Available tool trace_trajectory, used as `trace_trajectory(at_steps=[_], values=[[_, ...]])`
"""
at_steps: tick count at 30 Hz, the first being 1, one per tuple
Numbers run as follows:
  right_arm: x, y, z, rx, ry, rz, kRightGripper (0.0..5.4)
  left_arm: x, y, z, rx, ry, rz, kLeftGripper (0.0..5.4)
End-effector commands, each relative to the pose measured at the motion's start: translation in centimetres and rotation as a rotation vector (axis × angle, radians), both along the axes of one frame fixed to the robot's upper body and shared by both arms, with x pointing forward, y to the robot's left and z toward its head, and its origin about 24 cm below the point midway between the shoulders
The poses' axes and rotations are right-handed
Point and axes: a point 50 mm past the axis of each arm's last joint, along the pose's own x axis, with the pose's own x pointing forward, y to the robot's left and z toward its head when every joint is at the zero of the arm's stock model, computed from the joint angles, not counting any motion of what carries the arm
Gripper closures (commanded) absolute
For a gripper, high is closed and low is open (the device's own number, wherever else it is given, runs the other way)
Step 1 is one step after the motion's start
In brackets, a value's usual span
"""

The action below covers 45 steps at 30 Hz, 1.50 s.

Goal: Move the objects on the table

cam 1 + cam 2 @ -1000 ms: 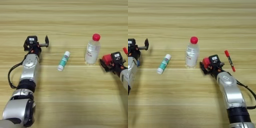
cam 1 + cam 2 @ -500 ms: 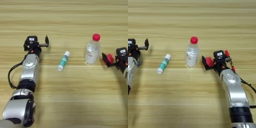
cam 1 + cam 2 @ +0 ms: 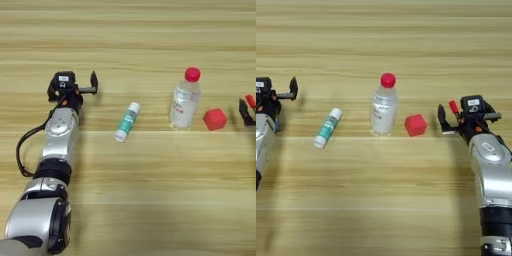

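A small clear bottle with a red cap (image 3: 384, 106) stands upright at the table's middle. Just right of it, the red cube (image 3: 415, 124) rests on the wood, free of any finger. My right gripper (image 3: 463, 116) is open a short way right of the cube, nothing between its fingers. Only the red pen's tip (image 3: 454, 107) shows, beside the gripper's left finger; the gripper hides the remainder. The white-capped tube (image 3: 126, 121) lies slanted left of the bottle. My left gripper (image 3: 72, 88) is parked open at the far left, apart from the tube.
The light wooden table (image 3: 150, 190) fills both views. My left forearm (image 3: 57, 145) stretches from the near left corner up to its gripper, and my right forearm (image 3: 491, 175) runs along the right edge.
My right gripper has let go of the red cube and drawn back to the right. The cube now sits on the table beside the bottle. The left arm has not moved.
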Motion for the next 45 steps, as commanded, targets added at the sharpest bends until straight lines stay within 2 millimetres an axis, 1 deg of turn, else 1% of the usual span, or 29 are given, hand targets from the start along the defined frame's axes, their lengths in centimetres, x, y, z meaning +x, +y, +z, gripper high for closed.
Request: trace_trajectory(at_steps=[1, 5, 10, 18, 22, 24, 26, 28, 34, 45], values=[[0.3, -1.1, 0.0, -0.031, 0.022, -0.031, 0.01, 0.4, -0.3, 0.7, 0.008, -0.022, -0.007, 0.00], [0.4, -1.6, -0.7, -0.011, 0.063, -0.042, 0.01, 0.4, -0.3, 0.7, 0.008, -0.023, -0.006, 0.00], [0.4, -1.3, -1.9, 0.051, 0.142, 0.001, 0.01, 0.4, -0.3, 0.7, 0.008, -0.024, -0.006, 0.00], [0.4, -2.4, -3.6, 0.154, 0.235, -0.038, 0.01, 0.4, -0.3, 0.7, 0.007, -0.026, -0.006, 0.00], [0.4, -2.8, -3.9, 0.170, 0.254, -0.049, 0.01, 0.4, -0.3, 0.7, 0.007, -0.026, -0.006, 0.00], [0.4, -2.7, -4.1, 0.236, 0.263, -0.053, 0.01, 0.4, -0.3, 0.7, 0.007, -0.026, -0.006, 0.00], [0.3, -2.5, -4.6, 0.340, 0.292, -0.053, 0.23, 0.4, -0.3, 0.7, 0.007, -0.027, -0.005, 0.00], [0.3, -2.5, -4.8, 0.376, 0.310, -0.054, 0.38, 0.4, -0.3, 0.8, 0.006, -0.028, -0.005, 0.00], [0.3, -2.4, -5.1, 0.380, 0.332, -0.043, 1.08, 0.4, -0.3, 0.8, 0.005, -0.030, -0.005, 0.00], [0.2, -1.6, -5.4, 0.318, 0.354, 0.011, 2.31, 0.4, -0.3, 0.8, 0.003, -0.032, -0.003, 0.00]])
